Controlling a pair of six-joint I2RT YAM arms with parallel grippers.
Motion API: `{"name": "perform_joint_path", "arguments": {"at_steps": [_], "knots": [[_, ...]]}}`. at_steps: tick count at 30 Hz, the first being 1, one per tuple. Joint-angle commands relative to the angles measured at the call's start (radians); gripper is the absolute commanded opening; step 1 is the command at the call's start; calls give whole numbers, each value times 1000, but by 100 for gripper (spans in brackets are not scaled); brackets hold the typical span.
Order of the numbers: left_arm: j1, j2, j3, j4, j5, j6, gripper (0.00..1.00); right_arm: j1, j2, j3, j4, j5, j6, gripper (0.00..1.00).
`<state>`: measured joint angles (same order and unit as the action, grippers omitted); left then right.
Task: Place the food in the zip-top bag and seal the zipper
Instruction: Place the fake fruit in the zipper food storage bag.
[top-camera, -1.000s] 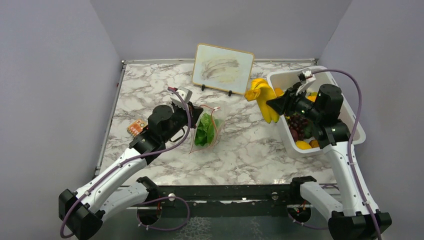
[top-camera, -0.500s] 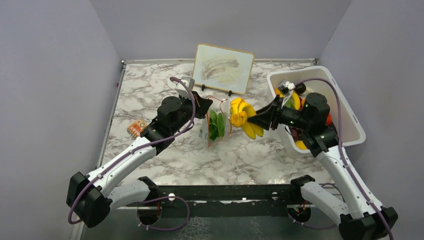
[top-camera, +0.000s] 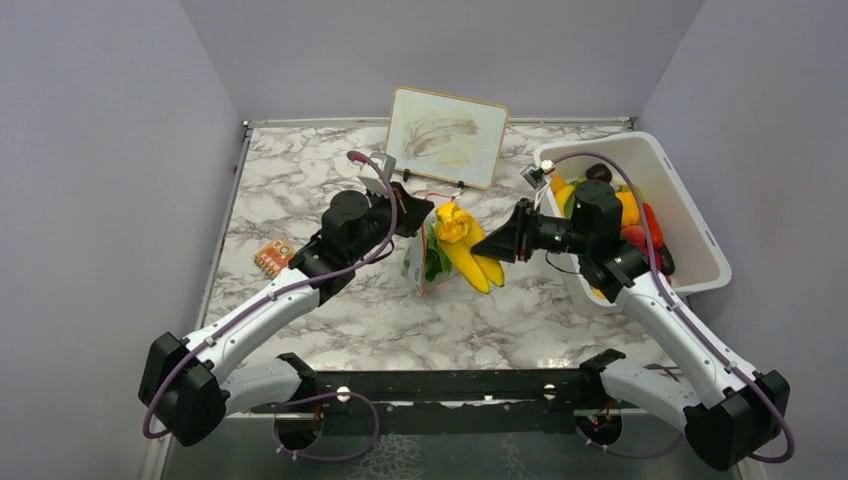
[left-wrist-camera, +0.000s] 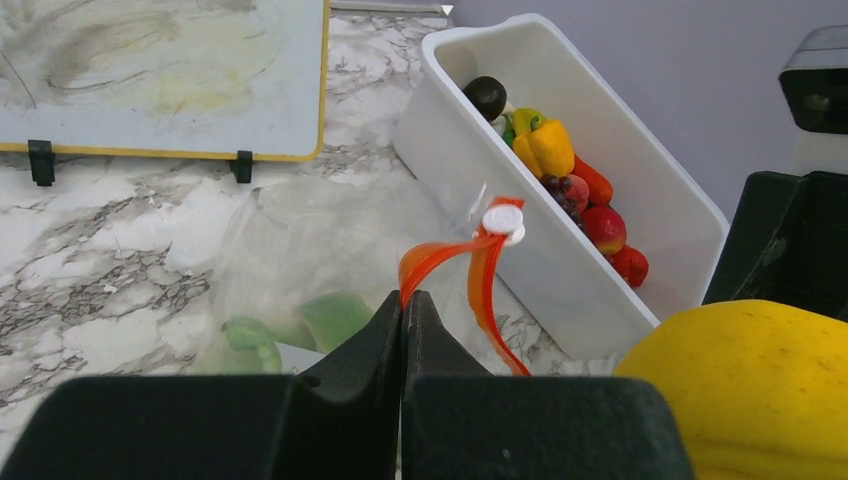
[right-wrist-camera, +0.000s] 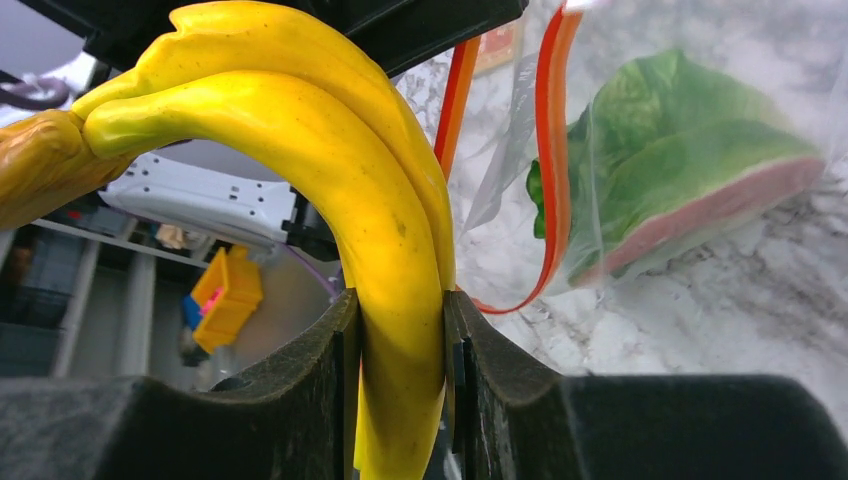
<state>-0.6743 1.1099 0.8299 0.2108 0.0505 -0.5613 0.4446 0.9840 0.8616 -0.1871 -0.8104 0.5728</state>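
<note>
At mid-table, left gripper (left-wrist-camera: 403, 300) end: jaws clenched tight on the red-orange zipper (left-wrist-camera: 478, 290), close to its white slider (left-wrist-camera: 503, 218). Holding the mouth of the zip-top bag (top-camera: 413, 272) up off the marble table (top-camera: 300, 170), with the lower end of the bag down at the tabletop. Inside bag: green lettuce (right-wrist-camera: 690, 150), low in the bag.

Just right of the bag mouth, right gripper (top-camera: 503, 243) end: grasping the yellow banana bunch (right-wrist-camera: 380, 200) across its middle, stem end toward the far side. Bunch right up against the zipper at the open mouth; cannot tell whether any part is inside.

Further right, at the table's right edge: white tub (top-camera: 600, 145) with other food in it, namely yellow pepper (left-wrist-camera: 548, 145), dark grapes (left-wrist-camera: 560, 190), red pieces (left-wrist-camera: 605, 228) and a dark round piece (left-wrist-camera: 487, 97).

Far side, behind the bag: smudged whiteboard (top-camera: 446, 137), propped upright on clips. Left of the left arm: small orange card (top-camera: 273, 255), flat on the table.
</note>
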Motion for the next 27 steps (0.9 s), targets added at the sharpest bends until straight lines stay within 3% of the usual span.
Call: {"name": "perform_joint_path", "arguments": {"at_steps": [1,12,22,27], "knots": [[1,6,32,71,56,53,0,11,41,-10,-33,31,179,9],[0,71,80,140,188,135,0,11,111,19,-190,167,162,9],[-1,35,25,201,276,165,0,11,79,2,-303,305,222,14],[-1,21,8,203,325,180,0,11,86,74,-385,418,200,11]]}}
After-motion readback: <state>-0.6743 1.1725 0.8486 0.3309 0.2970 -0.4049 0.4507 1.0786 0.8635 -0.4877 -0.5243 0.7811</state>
